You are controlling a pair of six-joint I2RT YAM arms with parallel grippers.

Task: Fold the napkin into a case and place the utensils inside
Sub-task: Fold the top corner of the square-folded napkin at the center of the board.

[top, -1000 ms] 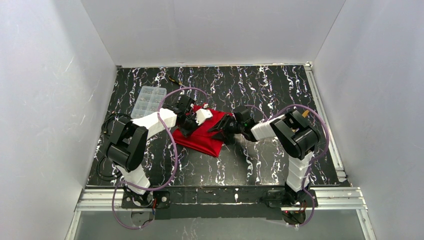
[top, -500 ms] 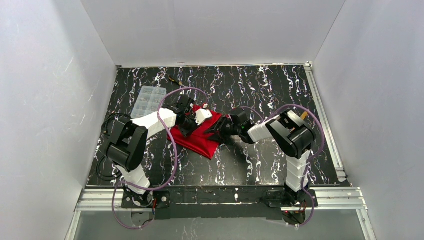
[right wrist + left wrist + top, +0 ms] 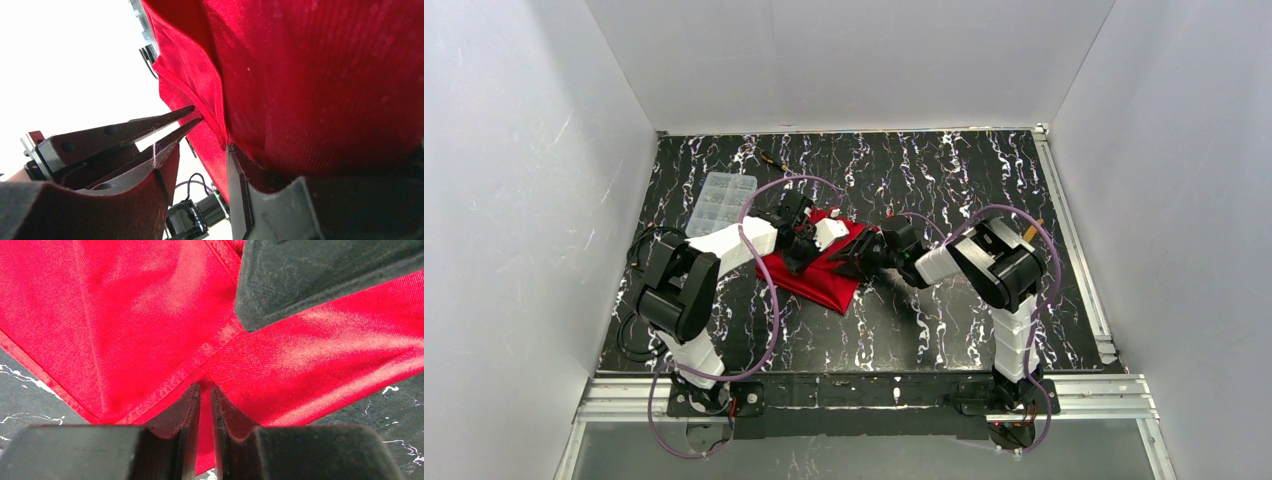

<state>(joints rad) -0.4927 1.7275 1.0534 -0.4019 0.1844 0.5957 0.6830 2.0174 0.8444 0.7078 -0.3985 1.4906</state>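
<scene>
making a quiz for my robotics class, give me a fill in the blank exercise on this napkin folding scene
The napkin is coloured ___. The left gripper is ___ over the napkin. The right gripper has its jaws ___, with cloth beneath them. In the top view, the clear compartment box lies to the ___ of the napkin.
Missing words: red; nearly shut; open; left

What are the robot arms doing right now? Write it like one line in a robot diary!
stage: folding | napkin: partly folded, layered | left gripper: nearly shut over napkin | right gripper: open, cloth beneath its fingers
</scene>
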